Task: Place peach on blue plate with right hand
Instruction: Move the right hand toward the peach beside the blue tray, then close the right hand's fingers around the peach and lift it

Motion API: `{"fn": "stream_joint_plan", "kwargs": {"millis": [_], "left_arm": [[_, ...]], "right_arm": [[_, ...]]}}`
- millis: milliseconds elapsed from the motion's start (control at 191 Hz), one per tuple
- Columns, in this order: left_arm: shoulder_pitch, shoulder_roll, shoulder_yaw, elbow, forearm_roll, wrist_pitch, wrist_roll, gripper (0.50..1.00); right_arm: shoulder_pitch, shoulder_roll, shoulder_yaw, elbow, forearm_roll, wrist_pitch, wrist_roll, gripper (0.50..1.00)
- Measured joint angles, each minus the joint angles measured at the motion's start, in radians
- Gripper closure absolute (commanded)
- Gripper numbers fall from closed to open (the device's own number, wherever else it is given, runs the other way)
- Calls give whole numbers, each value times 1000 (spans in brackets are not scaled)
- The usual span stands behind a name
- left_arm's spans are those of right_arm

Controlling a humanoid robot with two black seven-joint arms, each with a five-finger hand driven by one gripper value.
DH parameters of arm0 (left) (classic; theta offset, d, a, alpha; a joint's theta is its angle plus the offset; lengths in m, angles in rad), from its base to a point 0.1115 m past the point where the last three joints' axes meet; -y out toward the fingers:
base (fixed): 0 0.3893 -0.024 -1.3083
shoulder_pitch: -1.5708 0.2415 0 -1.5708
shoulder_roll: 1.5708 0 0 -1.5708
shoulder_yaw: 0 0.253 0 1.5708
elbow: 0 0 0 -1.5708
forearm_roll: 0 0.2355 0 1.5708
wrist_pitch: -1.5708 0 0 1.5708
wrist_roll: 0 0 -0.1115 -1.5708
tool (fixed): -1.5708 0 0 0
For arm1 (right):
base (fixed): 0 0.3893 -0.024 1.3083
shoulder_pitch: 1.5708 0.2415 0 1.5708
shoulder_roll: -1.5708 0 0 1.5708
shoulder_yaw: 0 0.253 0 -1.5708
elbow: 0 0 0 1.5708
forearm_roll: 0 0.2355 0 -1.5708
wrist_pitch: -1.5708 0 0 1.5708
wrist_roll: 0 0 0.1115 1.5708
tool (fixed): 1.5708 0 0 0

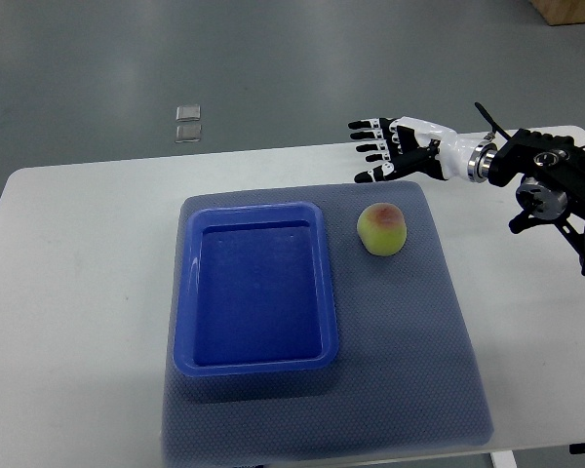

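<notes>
**Peach on the mat, right hand spread above the far edge**

No writing or label can be read on anything here.

The peach point(381, 229) sits on a grey mat point(409, 390) that covers the middle of the white worktop point(68, 292). It lies near the mat's far right corner, just beside the blue plate point(184, 292) but not touching it. The plate, a shallow rectangular tray, holds nothing and takes up the mat's left half, close to its left edge.

The right hand point(385, 151) comes in from the right, fingers spread and grasping nothing, over the worktop's far edge beyond the peach and apart from it.

Bare mat lies to the right of the peach and along the near edge. The worktop's left side is bare. Two small clear squares point(187, 124) lie on the floor beyond.
</notes>
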Motion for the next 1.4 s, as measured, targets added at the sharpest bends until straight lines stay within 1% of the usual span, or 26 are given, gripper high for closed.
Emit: {"fn": "stream_joint_plan", "kwargs": {"millis": [209, 324, 408, 565, 701, 1015, 1124, 1161, 1213, 1219, 1245, 1266, 1271, 1281, 1297, 1344, 1349, 1355, 1360, 1365, 1370, 1376, 1381, 1386, 1396, 1402], "left_arm": [[0, 0, 0, 0, 0, 0, -1, 500], [0, 0, 0, 0, 0, 1, -1, 500], [0, 0, 0, 0, 0, 1, -1, 500], [0, 0, 0, 0, 0, 1, -1, 500], [0, 0, 0, 0, 0, 0, -1, 500], [0, 0, 0, 0, 0, 0, 0, 500], [0, 0, 0, 0, 0, 0, 0, 500], [0, 0, 0, 0, 0, 0, 0, 500], [0, 0, 0, 0, 0, 0, -1, 500], [0, 0, 0, 0, 0, 0, -1, 500], [0, 0, 0, 0, 0, 0, -1, 500], [0, 0, 0, 0, 0, 0, -1, 500], [0, 0, 0, 0, 0, 0, -1, 500], [0, 0, 0, 0, 0, 0, -1, 500], [0, 0, 0, 0, 0, 0, -1, 500], [0, 0, 0, 0, 0, 0, -1, 500], [0, 0, 0, 0, 0, 0, -1, 500], [0, 0, 0, 0, 0, 0, -1, 500], [0, 0, 0, 0, 0, 0, -1, 500], [0, 0, 0, 0, 0, 0, -1, 500], [0, 0, 0, 0, 0, 0, -1, 500], [0, 0, 0, 0, 0, 0, -1, 500], [0, 0, 0, 0, 0, 0, -1, 500], [0, 0, 0, 0, 0, 0, -1, 500], [0, 0, 0, 0, 0, 0, -1, 500], [0, 0, 0, 0, 0, 0, -1, 500]], "right_arm": [[48, -11, -111, 3, -252, 6, 114, 568], [80, -11, -187, 5, -379, 6, 161, 568], [106, -12, -253, 8, -458, 4, 181, 568], [145, -14, -365, 9, -555, -9, 200, 568], [149, -13, -394, 9, -576, -21, 203, 570], [149, -11, -502, -1, -596, -125, 213, 576], [152, -11, -528, -1, -597, -142, 237, 585], [153, -11, -531, -1, -597, -144, 241, 599], [153, -11, -533, -1, -597, -145, 245, 599], [153, -11, -533, -1, -597, -145, 245, 631], [153, -11, -534, -1, -597, -146, 246, 646], [153, -11, -535, -1, -597, -147, 247, 666], [153, -11, -535, -1, -597, -147, 247, 679], [153, -11, -535, -1, -598, -148, 248, 679], [153, -11, -535, -1, -599, -150, 250, 699], [153, -11, -535, -1, -604, -158, 253, 699], [153, -11, -535, -1, -604, -159, 253, 774], [153, -11, -536, -1, -605, -160, 253, 793], [153, -11, -536, -1, -606, -161, 253, 793], [153, -11, -536, -1, -606, -162, 253, 809], [153, -11, -536, -1, -607, -162, 253, 810], [153, -11, -536, -1, -607, -163, 254, 826], [153, -11, -536, -1, -608, -164, 254, 826], [153, -11, -536, -1, -609, -164, 254, 838], [152, -11, -537, -1, -610, -166, 254, 838], [152, -11, -537, -1, -611, -166, 254, 854]]}}
